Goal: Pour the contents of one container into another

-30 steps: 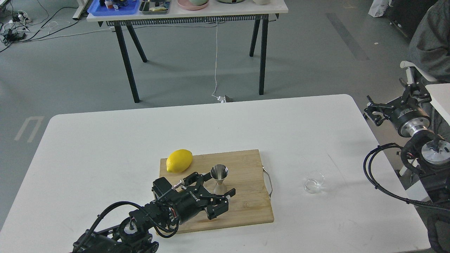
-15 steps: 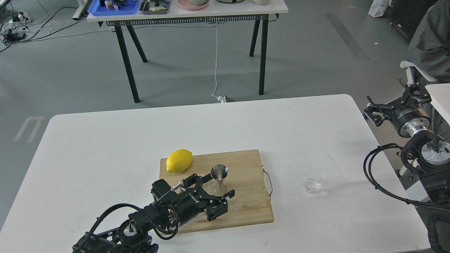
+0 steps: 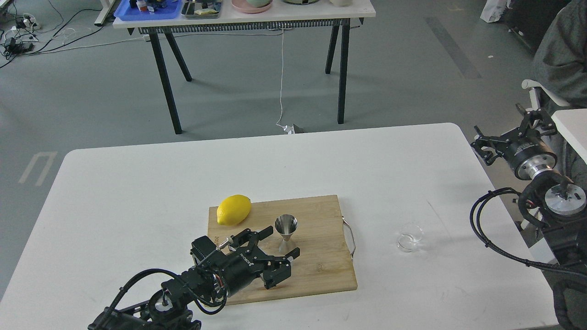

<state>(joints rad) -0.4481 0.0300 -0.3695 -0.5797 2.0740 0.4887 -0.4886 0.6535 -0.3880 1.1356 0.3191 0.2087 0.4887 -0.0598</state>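
Note:
The steel jigger (image 3: 286, 233) stands upright on the wooden cutting board (image 3: 321, 270), right of a yellow lemon (image 3: 234, 209). My left gripper (image 3: 283, 240) lies low on the board and is open. One fingertip sits just left of the jigger's cup, the other in front of its base. I cannot tell whether they touch it. The small clear glass cup (image 3: 409, 238) stands alone on the white table (image 3: 137, 192), right of the board. My right gripper (image 3: 503, 132) hovers open beyond the table's right edge, far from the cup and holding nothing.
The board's metal handle (image 3: 351, 238) sticks out toward the glass cup. A person in grey (image 3: 562, 55) sits at the far right. A second table (image 3: 243, 16) with trays stands behind. Black cables (image 3: 486, 229) hang by the right arm.
My left arm has slid back toward the lower left, so its open fingers reach less far around the jigger. The right gripper has shifted slightly up and left.

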